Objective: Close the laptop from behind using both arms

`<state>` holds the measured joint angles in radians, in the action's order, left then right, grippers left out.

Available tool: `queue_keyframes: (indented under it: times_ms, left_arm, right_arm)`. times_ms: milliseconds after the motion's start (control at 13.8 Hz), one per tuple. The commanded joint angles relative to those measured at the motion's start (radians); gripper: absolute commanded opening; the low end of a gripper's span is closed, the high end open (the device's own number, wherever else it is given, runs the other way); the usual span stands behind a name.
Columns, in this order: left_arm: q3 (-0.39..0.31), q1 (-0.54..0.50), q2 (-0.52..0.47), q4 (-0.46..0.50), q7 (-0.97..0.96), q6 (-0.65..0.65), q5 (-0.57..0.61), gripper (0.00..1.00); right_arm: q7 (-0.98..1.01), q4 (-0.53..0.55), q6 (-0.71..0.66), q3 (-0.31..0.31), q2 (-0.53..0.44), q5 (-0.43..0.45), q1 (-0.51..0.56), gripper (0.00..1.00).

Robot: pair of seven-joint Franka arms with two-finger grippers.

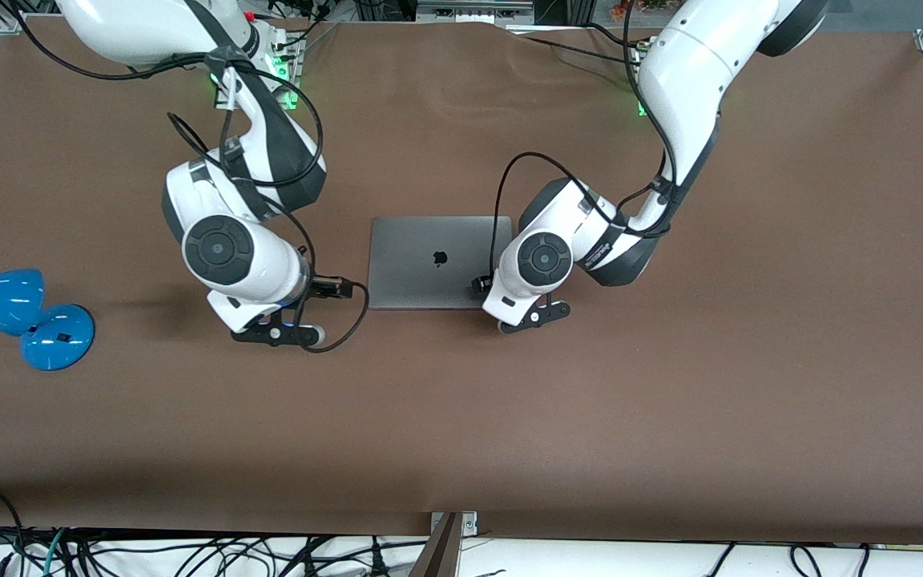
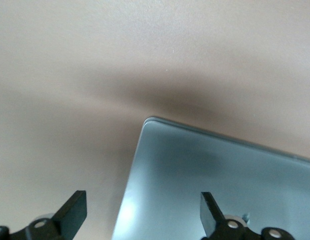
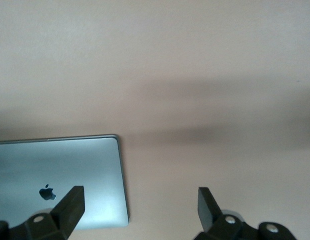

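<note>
Two grippers, left (image 1: 527, 319) right (image 1: 279, 335), fingers apart; one shut laptop (image 1: 429, 260)

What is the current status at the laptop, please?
Left gripper open over laptop corner. Right gripper open over the table beside it. Laptop shut flat. Blue lamp well aside.

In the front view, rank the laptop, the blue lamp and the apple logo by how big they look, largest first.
1. The laptop, lid closed, largest.
2. The blue lamp, at the right arm's end of the table, partly cut off by the picture edge, so its full size is unsure.
3. The apple logo, smallest.
</note>
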<state>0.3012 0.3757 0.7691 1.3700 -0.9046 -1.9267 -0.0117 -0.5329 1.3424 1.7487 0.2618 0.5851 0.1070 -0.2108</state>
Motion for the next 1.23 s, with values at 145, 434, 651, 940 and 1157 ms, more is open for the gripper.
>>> queue_keyframes:
  times_ms: [145, 434, 651, 940, 1157]
  left_arm:
    - [-0.004, -0.046, -0.163, 0.029, 0.07, 0.161, 0.035, 1.0]
    - [0.001, -0.118, -0.279, 0.032, 0.228, 0.271, 0.058, 1.0]
    - [-0.029, -0.161, -0.397, 0.085, 0.407, 0.31, 0.059, 1.0]
    - [-0.137, -0.181, -0.612, 0.24, 0.627, 0.308, 0.058, 1.0]
    - [-0.189, -0.238, -0.729, 0.316, 0.752, 0.308, 0.042, 1.0]
  right_arm:
    - [0.022, 0.24, 0.112, -0.065, -0.252, -0.016, 0.06, 1.0]
    - [0.258, 0.326, 0.098, -0.067, -0.404, -0.016, 0.163, 1.0]
    - [0.421, 0.345, 0.04, -0.125, -0.482, -0.016, 0.194, 1.0]
    - [0.617, 0.34, -0.055, -0.223, -0.559, -0.056, 0.2, 1.0]
    - [0.631, 0.334, -0.168, -0.243, -0.628, -0.049, 0.218, 1.0]
